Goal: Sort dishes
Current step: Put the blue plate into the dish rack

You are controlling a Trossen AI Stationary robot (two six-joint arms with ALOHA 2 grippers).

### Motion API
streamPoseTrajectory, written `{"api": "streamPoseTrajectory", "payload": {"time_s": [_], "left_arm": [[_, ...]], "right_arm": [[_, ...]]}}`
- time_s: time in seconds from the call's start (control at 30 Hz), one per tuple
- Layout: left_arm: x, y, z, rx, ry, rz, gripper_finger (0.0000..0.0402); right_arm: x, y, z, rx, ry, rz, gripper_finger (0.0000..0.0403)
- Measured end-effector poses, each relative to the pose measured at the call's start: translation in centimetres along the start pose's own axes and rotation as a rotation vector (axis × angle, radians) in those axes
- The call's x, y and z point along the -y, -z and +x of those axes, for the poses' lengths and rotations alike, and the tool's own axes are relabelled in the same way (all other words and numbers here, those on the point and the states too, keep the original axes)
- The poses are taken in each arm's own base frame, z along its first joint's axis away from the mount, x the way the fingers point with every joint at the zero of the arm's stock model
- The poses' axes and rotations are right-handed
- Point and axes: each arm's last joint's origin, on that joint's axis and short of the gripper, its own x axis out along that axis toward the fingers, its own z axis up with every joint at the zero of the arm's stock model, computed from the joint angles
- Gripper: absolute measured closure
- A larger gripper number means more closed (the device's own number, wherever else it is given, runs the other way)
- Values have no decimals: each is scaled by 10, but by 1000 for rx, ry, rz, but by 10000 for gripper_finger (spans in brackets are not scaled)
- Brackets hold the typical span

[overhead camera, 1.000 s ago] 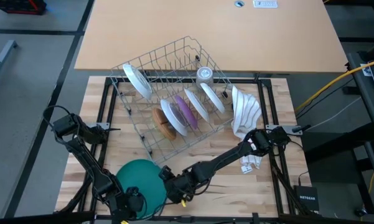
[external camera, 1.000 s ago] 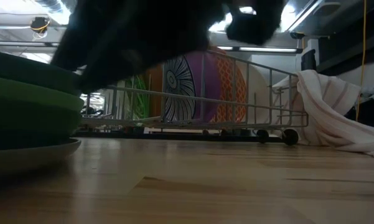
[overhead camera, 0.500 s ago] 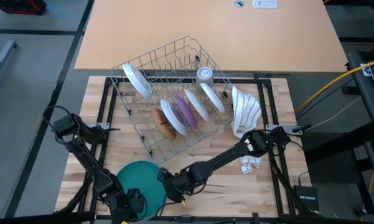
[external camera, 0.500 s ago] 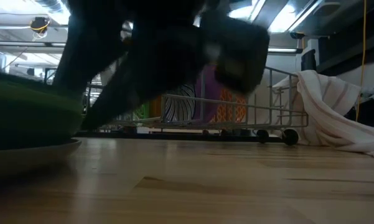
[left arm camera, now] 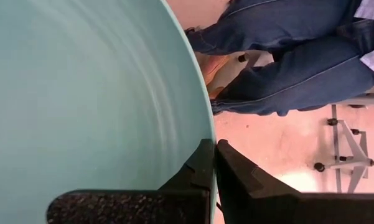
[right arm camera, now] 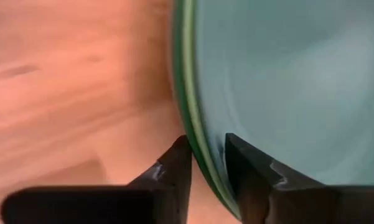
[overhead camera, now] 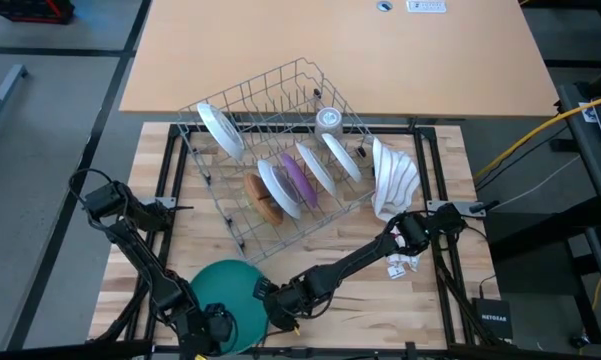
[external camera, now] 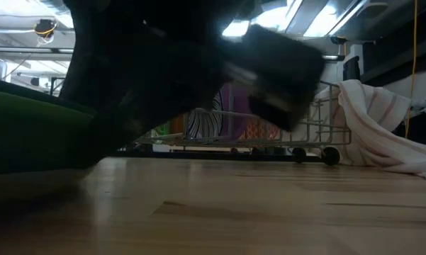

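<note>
Dishes sit in two spots: a teal plate [overhead camera: 223, 288] tops a stack at the near edge of the bench [overhead camera: 420, 300], and more stand on edge in the wire rack [overhead camera: 270, 130]. The left gripper [left arm camera: 210, 167] is pinched shut on the teal plate's rim. The right gripper [right arm camera: 206, 163] has its fingers either side of the opposite rim, partly closed around it, likely so both can lift it level.
</note>
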Motion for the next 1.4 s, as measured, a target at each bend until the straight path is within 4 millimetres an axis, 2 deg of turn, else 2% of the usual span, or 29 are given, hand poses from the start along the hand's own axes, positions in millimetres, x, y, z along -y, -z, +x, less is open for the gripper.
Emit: {"api": "streamPoseTrajectory", "payload": {"time_s": [0.1, 0.2, 0.47, 0.6, 0.93, 1.13, 1.4], "left_arm": [[1, 0, -2, -5, 8, -14, 398], [0, -1, -2, -4, 8, -57, 382], [0, -2, -2, 0, 12, -92, 295], [2, -2, -3, -13, 29, -74, 269], [4, -3, -9, -15, 47, -70, 263], [4, -2, -9, -17, 45, 84, 263], [-5, 4, -9, -89, -40, 254, 263]], "right_arm": [[-4, -5, -1, 17, -16, -56, 337], [-7, -11, -3, 21, -20, -102, 345], [-10, -27, -12, 26, -9, -131, 346], [-8, -30, -16, 23, -16, -133, 350], [-7, -30, -18, 14, -16, -141, 350], [-7, -30, -18, 11, -19, -140, 350], [-7, -29, -18, 6, -20, -42, 350]]}}
